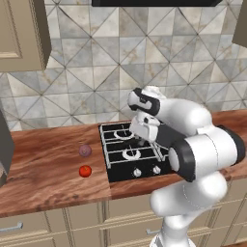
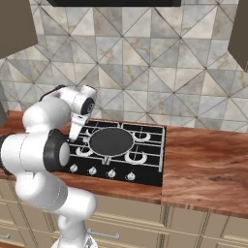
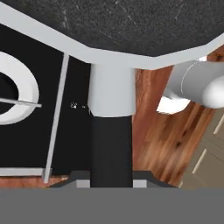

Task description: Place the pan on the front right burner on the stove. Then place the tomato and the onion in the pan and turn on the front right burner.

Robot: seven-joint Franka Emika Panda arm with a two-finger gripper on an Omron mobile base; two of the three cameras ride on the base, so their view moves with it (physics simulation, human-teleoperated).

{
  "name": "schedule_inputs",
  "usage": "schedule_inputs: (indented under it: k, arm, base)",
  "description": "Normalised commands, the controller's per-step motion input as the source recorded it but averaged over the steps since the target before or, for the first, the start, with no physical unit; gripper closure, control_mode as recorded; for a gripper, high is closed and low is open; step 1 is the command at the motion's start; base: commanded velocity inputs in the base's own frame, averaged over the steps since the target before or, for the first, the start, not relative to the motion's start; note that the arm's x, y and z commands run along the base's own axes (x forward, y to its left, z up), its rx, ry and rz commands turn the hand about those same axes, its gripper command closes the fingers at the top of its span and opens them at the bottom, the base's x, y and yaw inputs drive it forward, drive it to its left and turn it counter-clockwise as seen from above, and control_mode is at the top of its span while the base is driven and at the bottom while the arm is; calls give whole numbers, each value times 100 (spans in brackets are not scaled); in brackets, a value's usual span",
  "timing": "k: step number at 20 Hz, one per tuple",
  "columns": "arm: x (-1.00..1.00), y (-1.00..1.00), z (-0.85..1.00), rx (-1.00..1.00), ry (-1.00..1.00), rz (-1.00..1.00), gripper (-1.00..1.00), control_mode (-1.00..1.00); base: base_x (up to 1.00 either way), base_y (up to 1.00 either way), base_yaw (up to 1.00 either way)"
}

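Fingers [image 3: 78, 180] are closed on the black handle [image 3: 111, 148] of the pan [image 2: 111, 141]; in the hand view the handle runs straight up from between the tips to the pale neck and rim, with the dark grey pan bowl beyond. In the right base view the gripper [image 2: 79, 137] sits at the pan's left edge, pan over the middle of the stove [image 2: 145, 167], between the burner rings and not centred on any one. Front right burner [image 2: 136, 157] lies just right of and in front of the pan, partly covered by its edge. Onion [image 1: 85, 150] and tomato [image 1: 85, 171] rest on the wooden counter [image 1: 48, 178], well to the left of the fingers, tomato nearer the front edge. Knobs [image 2: 111, 173] line the stove front.
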Motion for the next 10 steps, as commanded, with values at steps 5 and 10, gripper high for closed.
schedule_inputs:
  k: [5, 10]
  arm:
    - [18, -50, -5, -4, 7, -9, 100, -100]
    - [7, -38, -21, -8, 0, -1, 100, -100]
  base:
    - [0, 0, 0]
    - [0, 0, 0]
